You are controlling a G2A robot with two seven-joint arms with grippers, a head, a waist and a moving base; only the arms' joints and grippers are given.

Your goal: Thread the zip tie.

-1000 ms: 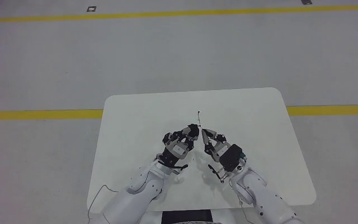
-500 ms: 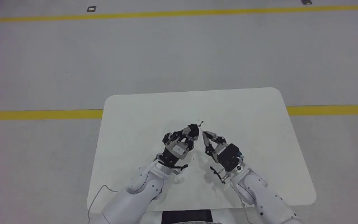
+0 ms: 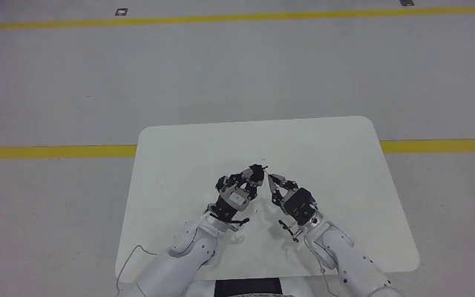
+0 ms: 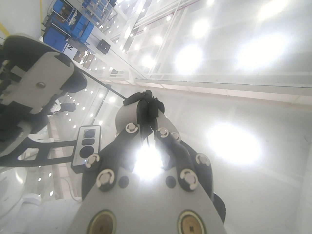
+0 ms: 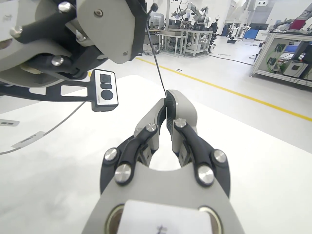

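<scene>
The right gripper has its ribbed pads pressed together on the lower end of the zip tie. The tie is a thin black strap that rises nearly straight out of the fingertips and leans toward the left gripper. Near its top the strap bends a little and ends in a small square head, which pokes out just past the edge of the left gripper's black pad. The left gripper's fingers are closed too, their frayed black pads meeting at the tips, and the strap's head end seems to come out from between them, so both grippers appear to hold the one tie. The strap spans the short gap between the two sets of fingertips, which stand close together, raised above the middle of the white table
</scene>
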